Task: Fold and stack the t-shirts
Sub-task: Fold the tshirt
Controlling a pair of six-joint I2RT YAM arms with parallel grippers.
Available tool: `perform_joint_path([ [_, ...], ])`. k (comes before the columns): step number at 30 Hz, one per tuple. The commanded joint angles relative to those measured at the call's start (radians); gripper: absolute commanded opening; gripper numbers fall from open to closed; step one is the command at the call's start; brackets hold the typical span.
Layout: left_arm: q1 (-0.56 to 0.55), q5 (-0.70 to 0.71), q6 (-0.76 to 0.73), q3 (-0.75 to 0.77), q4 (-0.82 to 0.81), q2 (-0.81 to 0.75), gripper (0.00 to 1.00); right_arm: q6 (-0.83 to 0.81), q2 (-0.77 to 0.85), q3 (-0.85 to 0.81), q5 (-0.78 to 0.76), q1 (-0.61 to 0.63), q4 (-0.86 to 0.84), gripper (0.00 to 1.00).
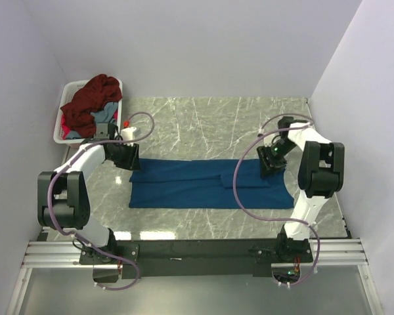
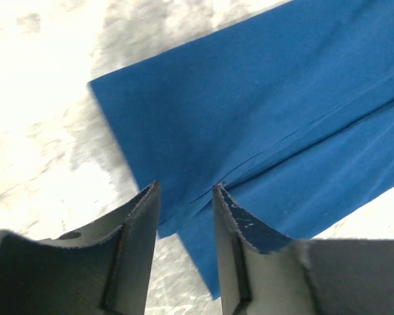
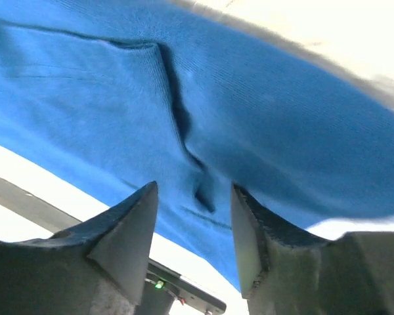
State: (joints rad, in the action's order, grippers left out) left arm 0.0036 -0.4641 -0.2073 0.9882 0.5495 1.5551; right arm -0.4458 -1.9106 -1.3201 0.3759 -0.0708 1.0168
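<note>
A deep blue t-shirt (image 1: 210, 184) lies folded into a long flat band across the middle of the marble table. My left gripper (image 1: 132, 162) is open just above its left end; the left wrist view shows the shirt's corner and fold line (image 2: 262, 125) between and beyond my fingers (image 2: 139, 223). My right gripper (image 1: 270, 168) is open over the shirt's right end, where the cloth (image 3: 184, 92) has a dark crease. A dark maroon red shirt (image 1: 88, 102) is heaped in the basket with grey-blue cloth (image 1: 108, 109) under it.
The white plastic basket (image 1: 60, 121) stands at the back left corner of the table. A small white part of my left gripper (image 1: 127, 131) sits beside it. White walls close in the left, back and right sides. Light purple cables loop off both arms.
</note>
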Motion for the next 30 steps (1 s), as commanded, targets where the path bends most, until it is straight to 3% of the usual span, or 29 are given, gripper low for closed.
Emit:
perform_joint_path([
  [1,0.039,0.008,-0.026,0.061,0.02,-0.003,0.44,0.019,0.093,-0.09,0.095,-0.073,0.052,0.56],
  [7,0.065,0.025,-0.055,0.102,0.013,0.037,0.52,0.094,0.059,-0.12,0.087,-0.195,0.0,0.57],
  [15,0.102,0.038,-0.073,0.15,0.03,0.102,0.59,0.137,-0.05,-0.168,0.126,-0.213,-0.018,0.6],
  [19,0.124,-0.042,-0.081,0.182,0.102,0.146,0.58,0.137,-0.094,-0.185,0.15,-0.213,-0.006,0.59],
  [26,0.156,-0.267,-0.317,0.058,0.277,0.004,0.58,0.133,-0.151,-0.202,0.187,-0.215,0.019,0.49],
  [30,0.154,-0.278,-0.35,0.024,0.309,-0.001,0.49,0.133,-0.165,-0.211,0.205,-0.215,0.025,0.3],
])
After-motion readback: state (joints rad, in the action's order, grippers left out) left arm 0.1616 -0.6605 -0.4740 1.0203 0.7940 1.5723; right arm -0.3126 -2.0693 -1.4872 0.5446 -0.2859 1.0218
